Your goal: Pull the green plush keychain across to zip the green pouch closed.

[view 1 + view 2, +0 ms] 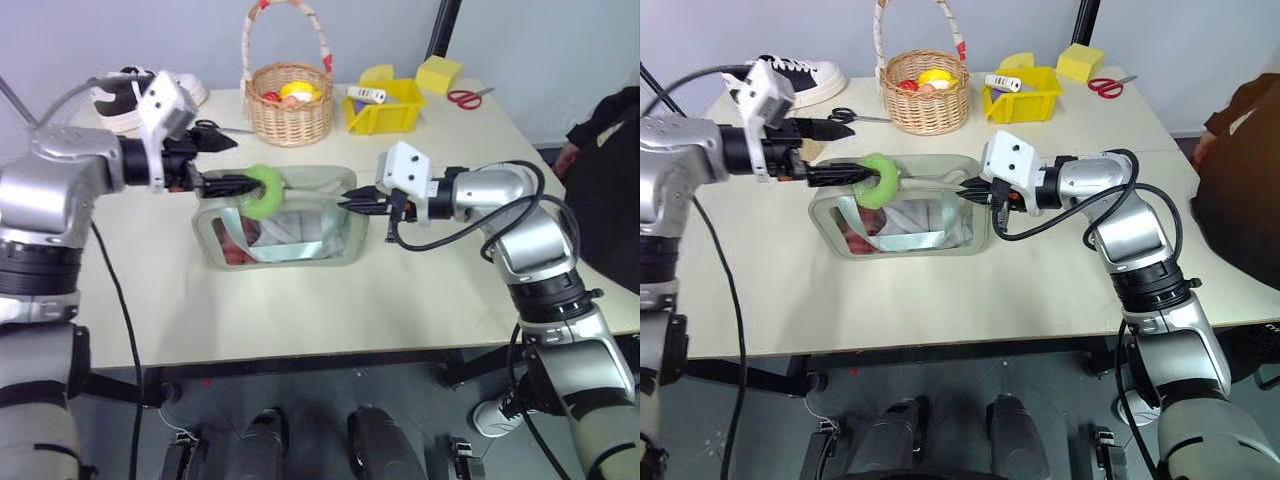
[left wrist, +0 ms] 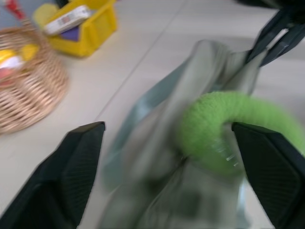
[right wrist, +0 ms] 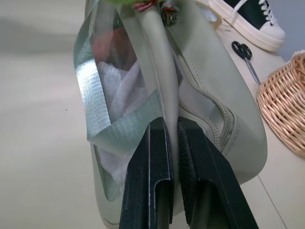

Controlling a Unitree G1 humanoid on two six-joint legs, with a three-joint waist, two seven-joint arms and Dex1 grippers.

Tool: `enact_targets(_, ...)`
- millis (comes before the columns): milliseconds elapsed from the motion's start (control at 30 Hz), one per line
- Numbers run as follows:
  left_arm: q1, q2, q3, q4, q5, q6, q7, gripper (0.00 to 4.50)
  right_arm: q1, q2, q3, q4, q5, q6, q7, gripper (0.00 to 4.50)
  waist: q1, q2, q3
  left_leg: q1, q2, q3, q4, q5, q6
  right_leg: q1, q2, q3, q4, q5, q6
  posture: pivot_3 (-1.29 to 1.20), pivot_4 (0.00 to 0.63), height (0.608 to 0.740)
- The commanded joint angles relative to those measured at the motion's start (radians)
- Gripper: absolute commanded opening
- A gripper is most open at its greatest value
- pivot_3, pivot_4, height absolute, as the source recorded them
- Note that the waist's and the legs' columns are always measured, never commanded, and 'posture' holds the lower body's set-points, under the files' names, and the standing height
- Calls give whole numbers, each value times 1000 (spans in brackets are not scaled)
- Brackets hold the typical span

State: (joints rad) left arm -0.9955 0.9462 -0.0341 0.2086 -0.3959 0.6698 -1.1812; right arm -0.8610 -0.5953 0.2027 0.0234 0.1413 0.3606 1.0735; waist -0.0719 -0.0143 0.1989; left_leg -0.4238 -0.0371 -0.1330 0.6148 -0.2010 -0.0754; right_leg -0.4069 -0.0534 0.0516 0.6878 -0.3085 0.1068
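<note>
Even, bright overhead light falls on the table [image 1: 420, 290], with soft shadows beneath it. The left wrist view is motion-blurred: green pouch [image 2: 190, 143] and green plush keychain [image 2: 224, 124] smear. The right wrist view stays sharp.

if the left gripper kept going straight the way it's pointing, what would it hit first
Probably the green plush keychain: the left gripper is open, and the ring sits between its fingers just ahead, on top of the green pouch. Depth is hard to judge.
</note>
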Motion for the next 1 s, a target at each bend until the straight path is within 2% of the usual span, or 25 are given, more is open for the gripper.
enact_targets(33,-5,68,51,-4,4,-7,-39,4280,-11,7,-9,7,1,-16,-4,0,2,0,0,0,0,0,0,0,0,0,0,0,0,0,0,0,150,740)
enact_targets(233,182,145,131,-201,-83,99,-56,4280,-28,14,-7,35,0,-33,1,0,2,0,0,0,1,0,0,0,0,1,0,0,0,0,0,0,150,740)
enact_targets(367,312,110,133,-298,-65,77,14,4280,-37,21,-1,47,-2,-39,3,0,3,0,0,0,1,-1,1,0,0,1,0,0,0,0,0,0,150,740)
enact_targets(500,362,79,106,-292,-11,20,73,4280,-39,21,2,46,-1,-38,11,0,2,0,0,1,1,-1,1,0,0,2,1,0,0,0,0,0,150,740)
enact_targets(600,380,84,93,-273,12,-19,64,3461,-38,18,1,41,-1,-34,15,0,1,0,0,1,1,0,0,0,0,1,1,0,0,0,0,0,150,740)
enact_targets(800,350,57,79,-224,24,-57,56,399,-35,16,0,23,-1,-19,15,0,3,0,0,1,1,-1,0,0,0,1,1,0,0,0,-1,0,150,740)
enact_targets(833,345,53,75,-219,28,-62,56,70,-35,16,0,20,0,-15,14,0,3,0,0,1,1,-1,0,0,0,1,1,0,0,0,-1,0,150,740)
enact_targets(1000,310,38,49,-189,51,-80,51,70,-37,8,-6,-12,12,28,19,0,4,0,0,1,1,-1,0,0,0,1,1,0,0,0,-1,0,150,740)
